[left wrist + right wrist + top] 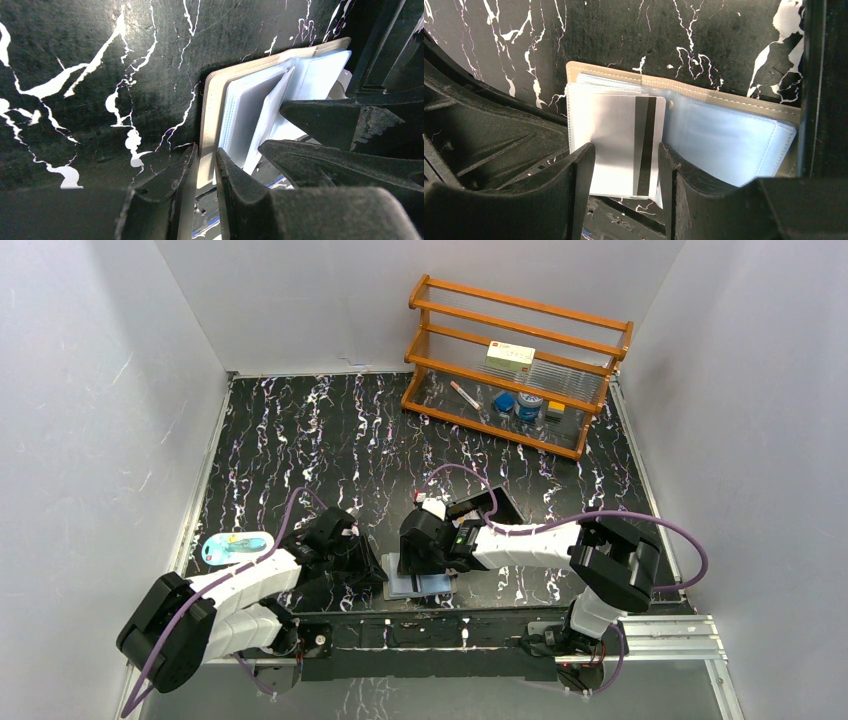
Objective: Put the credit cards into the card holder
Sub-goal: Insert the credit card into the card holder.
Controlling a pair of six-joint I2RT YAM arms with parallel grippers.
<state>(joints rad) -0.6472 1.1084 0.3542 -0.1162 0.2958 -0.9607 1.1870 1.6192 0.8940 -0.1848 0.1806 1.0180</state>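
Saw the left gripper [365, 565] in the overhead view, low at the near edge of the black, white-veined marble-look table [300, 440]. Placed its tip against the left side of the small flat grey fold-over card holder [428, 588] lying open there. Saw the right gripper [418, 558] angled down from the other side over the far part of the same holder. Could not read either jaw from up there.

Turned to the left wrist view. Found the left gripper [206, 175] pressed nearly together, pinching the pale stitched cover edge of the card holder [212, 110] between its two black fingers [170, 185]. Noted the clear bluish sleeves fanned upward to the right of that pinch. Saw the two black fingers of the right gripper [270, 125] pointing in at them from the right, set apart from each other.

Turned to the right wrist view. Found the right gripper [625, 150] spread, with a thin silvery rectangular credit card [614, 125] bearing a black stripe showing between its fingers [579, 190]. Placed that card on the left-hand sleeves of the card holder [734, 135]. Could not tell whether the fingers touched the card, nor judge its depth inside a sleeve.
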